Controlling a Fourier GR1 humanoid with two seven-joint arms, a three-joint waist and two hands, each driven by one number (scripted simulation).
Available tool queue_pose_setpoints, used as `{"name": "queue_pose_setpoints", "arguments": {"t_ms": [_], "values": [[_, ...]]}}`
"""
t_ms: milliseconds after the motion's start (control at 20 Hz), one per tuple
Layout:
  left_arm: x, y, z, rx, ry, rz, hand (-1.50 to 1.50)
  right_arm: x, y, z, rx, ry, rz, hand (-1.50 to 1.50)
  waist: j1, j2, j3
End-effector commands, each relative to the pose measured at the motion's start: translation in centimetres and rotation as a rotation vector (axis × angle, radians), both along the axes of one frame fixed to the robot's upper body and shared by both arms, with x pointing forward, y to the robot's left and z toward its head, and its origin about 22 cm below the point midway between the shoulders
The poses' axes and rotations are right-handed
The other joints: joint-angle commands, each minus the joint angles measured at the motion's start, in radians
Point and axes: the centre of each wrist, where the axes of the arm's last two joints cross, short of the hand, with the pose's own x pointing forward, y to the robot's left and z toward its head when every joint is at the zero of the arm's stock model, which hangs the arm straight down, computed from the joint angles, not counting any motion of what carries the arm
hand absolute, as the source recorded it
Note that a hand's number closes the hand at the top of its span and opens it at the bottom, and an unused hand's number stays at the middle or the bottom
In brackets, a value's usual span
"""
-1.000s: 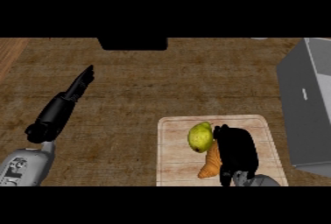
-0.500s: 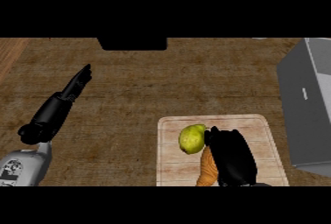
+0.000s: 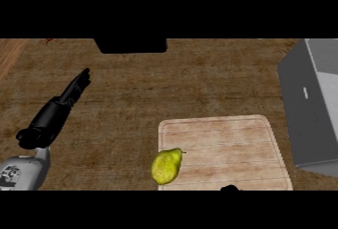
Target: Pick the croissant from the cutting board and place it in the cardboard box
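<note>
- left hand (image 3: 56, 112) over the counter (image 3: 132, 98) at left, fingers straight and together, holding nothing.
- right hand (image 3: 229, 188) is just a black sliver at the lower edge by the cutting board (image 3: 231, 138); i can't tell its state.
- croissant: i can't see it anywhere.
- yellow-green fruit (image 3: 166, 166) lies on the board's left edge.
- grey box (image 3: 310, 112) sits just right of the board.

Of my right hand (image 3: 229, 188) only a small black tip shows at the lower edge, over the cutting board's (image 3: 224, 143) near side; whether it holds anything I cannot tell. The grey box (image 3: 310, 112) runs off the right edge. A black shape (image 3: 130, 45) is cut off at the top and I cannot tell what it is. My left forearm (image 3: 23, 172) is cut off below.
</note>
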Motion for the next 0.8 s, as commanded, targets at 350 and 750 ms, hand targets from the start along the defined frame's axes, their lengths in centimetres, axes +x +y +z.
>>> {"name": "queue_pose_setpoints", "arguments": {"t_ms": [350,750], "values": [[-0.6,1.2,-0.5,0.003,-0.007,0.041,0.0,-0.5,-7.1,5.8,0.359,-0.11,-0.149,1.5,-0.034,0.013,-0.001],[-0.8,0.7,0.8,0.005,-0.023,0.005,0.0,4.1,-14.7,7.6,0.515,-0.114,-0.464,1.5,0.002,0.011,-0.001]]}}
